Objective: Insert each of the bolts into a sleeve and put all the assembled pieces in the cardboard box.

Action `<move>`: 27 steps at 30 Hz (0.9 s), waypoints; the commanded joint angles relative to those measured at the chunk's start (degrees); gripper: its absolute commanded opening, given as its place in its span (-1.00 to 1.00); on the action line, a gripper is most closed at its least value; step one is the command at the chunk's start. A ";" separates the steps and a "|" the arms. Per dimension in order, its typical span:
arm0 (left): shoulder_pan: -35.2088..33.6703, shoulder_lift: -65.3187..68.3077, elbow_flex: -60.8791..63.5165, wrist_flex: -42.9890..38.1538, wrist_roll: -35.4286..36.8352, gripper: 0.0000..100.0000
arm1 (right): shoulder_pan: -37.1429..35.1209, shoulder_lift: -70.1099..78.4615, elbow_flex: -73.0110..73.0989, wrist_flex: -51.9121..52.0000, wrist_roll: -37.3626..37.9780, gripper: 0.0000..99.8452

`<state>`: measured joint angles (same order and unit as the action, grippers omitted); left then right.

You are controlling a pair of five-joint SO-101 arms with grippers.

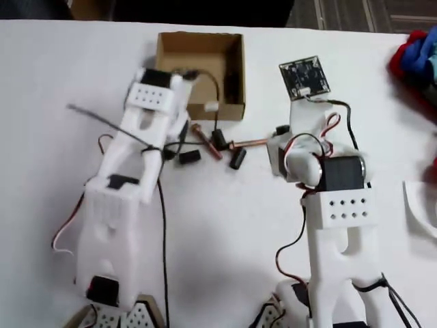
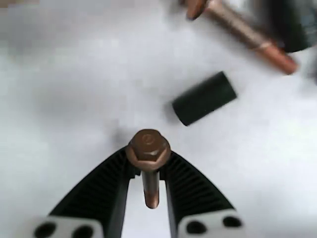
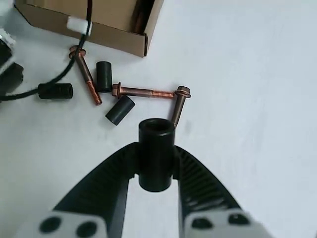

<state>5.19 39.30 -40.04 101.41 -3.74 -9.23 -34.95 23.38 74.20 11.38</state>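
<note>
My left gripper (image 2: 148,166) is shut on a copper bolt (image 2: 149,153), its hex head up. Just beyond it a loose black sleeve (image 2: 204,98) lies on the white table, with another bolt (image 2: 247,35) farther off. My right gripper (image 3: 156,159) is shut on a black sleeve (image 3: 156,151) held upright, bore showing. Past it lie three bolts (image 3: 143,91) and three loose sleeves (image 3: 120,109) in front of the cardboard box (image 3: 94,26). From above, the box (image 1: 201,102) sits at the back centre, with the bolts (image 1: 249,143) and sleeves (image 1: 237,158) between the two arms.
A black cable (image 1: 217,96) from the left arm hangs over the box's front wall. A small circuit board (image 1: 304,76) is mounted on the right arm. Coloured cloth (image 1: 416,51) and a white object (image 1: 420,205) sit at the table's right edge.
</note>
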 commanded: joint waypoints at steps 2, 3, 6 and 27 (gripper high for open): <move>-1.58 -16.53 -1.89 0.53 0.44 -0.95 | 0.75 -2.33 3.25 -4.97 -0.53 -0.96; -1.85 -18.90 -1.89 0.53 0.44 -0.95 | 0.66 -2.33 3.96 -6.20 -0.53 -0.96; -2.46 -25.49 -1.89 0.53 0.53 -0.95 | 0.31 -2.33 5.71 -10.07 -0.53 -0.96; -4.31 -74.55 40.40 -24.26 9.05 -0.95 | -12.79 -2.51 18.11 -26.68 -0.18 -0.95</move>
<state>1.23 -26.02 -12.09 85.67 5.05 -21.54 -34.86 42.46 48.70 11.38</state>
